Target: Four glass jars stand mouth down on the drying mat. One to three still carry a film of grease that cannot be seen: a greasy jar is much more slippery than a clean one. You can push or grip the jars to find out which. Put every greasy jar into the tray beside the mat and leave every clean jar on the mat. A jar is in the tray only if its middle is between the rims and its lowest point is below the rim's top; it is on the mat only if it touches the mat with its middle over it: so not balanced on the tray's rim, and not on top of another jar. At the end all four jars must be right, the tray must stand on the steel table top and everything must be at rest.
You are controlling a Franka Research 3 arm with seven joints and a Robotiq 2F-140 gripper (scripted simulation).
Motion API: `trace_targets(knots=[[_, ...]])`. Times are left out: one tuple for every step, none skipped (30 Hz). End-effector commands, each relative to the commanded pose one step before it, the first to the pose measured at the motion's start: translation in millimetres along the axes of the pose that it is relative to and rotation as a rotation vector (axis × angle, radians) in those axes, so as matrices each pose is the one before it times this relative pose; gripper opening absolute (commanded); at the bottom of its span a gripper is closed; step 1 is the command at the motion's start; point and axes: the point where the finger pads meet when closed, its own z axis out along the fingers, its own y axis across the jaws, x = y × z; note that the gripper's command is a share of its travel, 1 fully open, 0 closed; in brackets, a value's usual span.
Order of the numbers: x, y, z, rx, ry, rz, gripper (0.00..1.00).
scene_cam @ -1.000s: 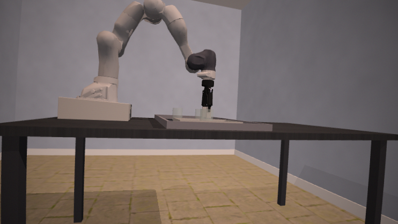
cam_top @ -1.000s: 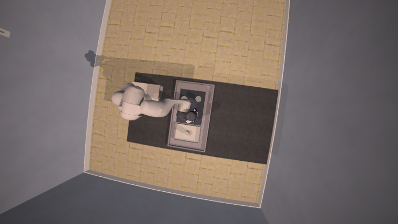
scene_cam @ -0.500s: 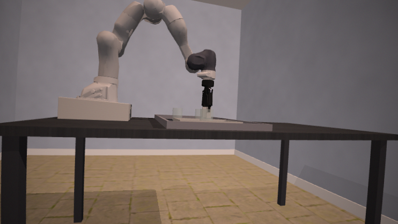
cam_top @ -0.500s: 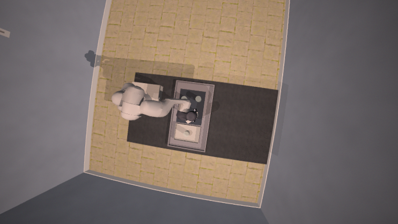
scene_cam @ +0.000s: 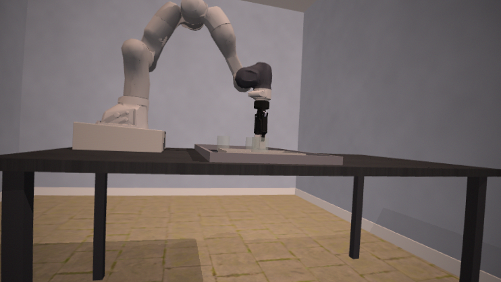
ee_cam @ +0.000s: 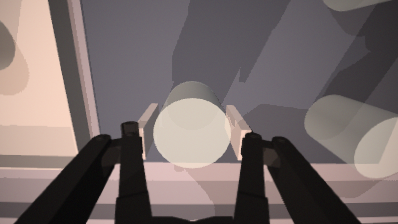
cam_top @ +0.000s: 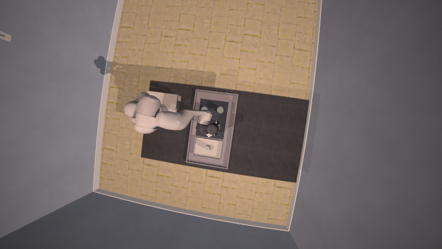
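Lab-like room: robot arm point(cam_top: 173, 120) point(scene_cam: 136, 73) on steel table point(cam_top: 268, 136) point(scene_cam: 175, 167)

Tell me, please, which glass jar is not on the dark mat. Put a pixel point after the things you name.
The glass jar point(cam_top: 208, 148) point(scene_cam: 257, 144) point(ee_cam: 5, 46) alone in the cream tray point(cam_top: 199, 151) point(scene_cam: 292, 153) point(ee_cam: 40, 105); the other three jars point(cam_top: 220, 109) point(scene_cam: 223, 141) point(ee_cam: 192, 134) stand on the dark mat point(cam_top: 224, 117) point(ee_cam: 130, 50).
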Motion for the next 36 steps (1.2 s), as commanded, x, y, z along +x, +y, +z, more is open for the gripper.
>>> trace_targets(knots=[[-1.05, -0.85, 0.45, 0.00226, -0.00253, 0.00451, 0.50], [0.00, 0.00, 0.00, 0.00000, 0.00000, 0.00000, 0.50], [0.00, 0.00, 0.00, 0.00000, 0.00000, 0.00000, 0.50], [0.00, 0.00, 0.00, 0.00000, 0.00000, 0.00000, 0.50], [0.00, 0.00, 0.00, 0.00000, 0.00000, 0.00000, 0.47], [0.00, 0.00, 0.00, 0.00000, 0.00000, 0.00000, 0.47], [0.00, 0.00, 0.00, 0.00000, 0.00000, 0.00000, 0.47], [0.00, 0.00, 0.00, 0.00000, 0.00000, 0.00000, 0.47], [0.00, 0.00, 0.00, 0.00000, 0.00000, 0.00000, 0.47], [0.00, 0.00, 0.00, 0.00000, 0.00000, 0.00000, 0.47], [0.00, 0.00, 0.00, 0.00000, 0.00000, 0.00000, 0.47], [0.00, 0.00, 0.00, 0.00000, 0.00000, 0.00000, 0.47], [0.00, 0.00, 0.00, 0.00000, 0.00000, 0.00000, 0.47], [0.00, 0.00, 0.00, 0.00000, 0.00000, 0.00000, 0.47], [0.00, 0.00, 0.00, 0.00000, 0.00000, 0.00000, 0.47], [0.00, 0.00, 0.00, 0.00000, 0.00000, 0.00000, 0.47], [0.00, 0.00, 0.00, 0.00000, 0.00000, 0.00000, 0.47], [0.00, 0.00, 0.00, 0.00000, 0.00000, 0.00000, 0.47], [0.00, 0.00, 0.00, 0.00000, 0.00000, 0.00000, 0.47], [0.00, 0.00, 0.00, 0.00000, 0.00000, 0.00000, 0.47], [0.00, 0.00, 0.00, 0.00000, 0.00000, 0.00000, 0.47], [0.00, 0.00, 0.00, 0.00000, 0.00000, 0.00000, 0.44], [0.00, 0.00, 0.00, 0.00000, 0.00000, 0.00000, 0.44], [0.00, 0.00, 0.00, 0.00000, 0.00000, 0.00000, 0.44], [0.00, 0.00, 0.00, 0.00000, 0.00000, 0.00000, 0.44], [0.00, 0.00, 0.00, 0.00000, 0.00000, 0.00000, 0.44], [0.00, 0.00, 0.00, 0.00000, 0.00000, 0.00000, 0.44], [0.00, 0.00, 0.00, 0.00000, 0.00000, 0.00000, 0.44], [0.00, 0.00, 0.00, 0.00000, 0.00000, 0.00000, 0.44], [0.00, 0.00, 0.00, 0.00000, 0.00000, 0.00000, 0.44], [0.00, 0.00, 0.00, 0.00000, 0.00000, 0.00000, 0.44], [0.00, 0.00, 0.00, 0.00000, 0.00000, 0.00000, 0.44], [0.00, 0.00, 0.00, 0.00000, 0.00000, 0.00000, 0.44], [0.00, 0.00, 0.00, 0.00000, 0.00000, 0.00000, 0.44], [0.00, 0.00, 0.00, 0.00000, 0.00000, 0.00000, 0.44], [0.00, 0.00, 0.00, 0.00000, 0.00000, 0.00000, 0.44]])
